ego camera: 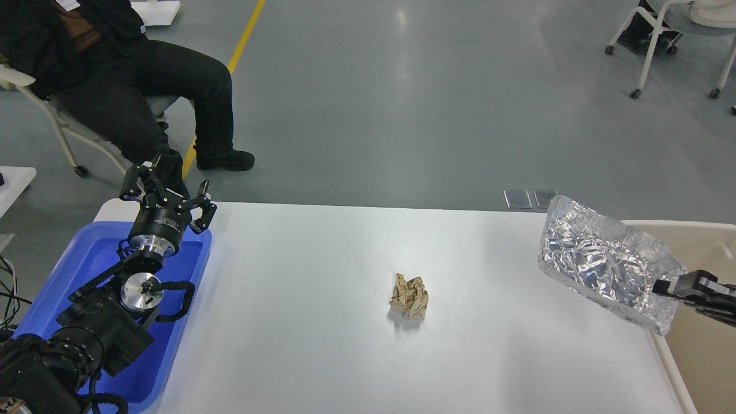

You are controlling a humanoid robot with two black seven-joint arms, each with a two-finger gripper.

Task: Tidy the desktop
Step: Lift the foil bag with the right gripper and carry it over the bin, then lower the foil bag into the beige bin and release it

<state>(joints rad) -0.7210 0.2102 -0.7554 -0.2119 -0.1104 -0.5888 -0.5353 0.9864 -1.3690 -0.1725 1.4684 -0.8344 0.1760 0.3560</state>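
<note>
The white desktop (322, 356) fills the middle of the head view. A crumpled brown paper ball (410, 296) lies near its centre. My right gripper (661, 286) is shut on the edge of a crinkled silver foil bag (604, 259) and holds it in the air over the desktop's right edge, next to the beige bin (701, 322). My left gripper (167, 190) is open and empty, raised over the far end of the blue tray (86, 259) at the left.
A seated person in black (132, 86) is behind the table's far left corner. Office chairs (678, 34) stand on the grey floor at the far right. A small white table edge (14, 178) shows at the left.
</note>
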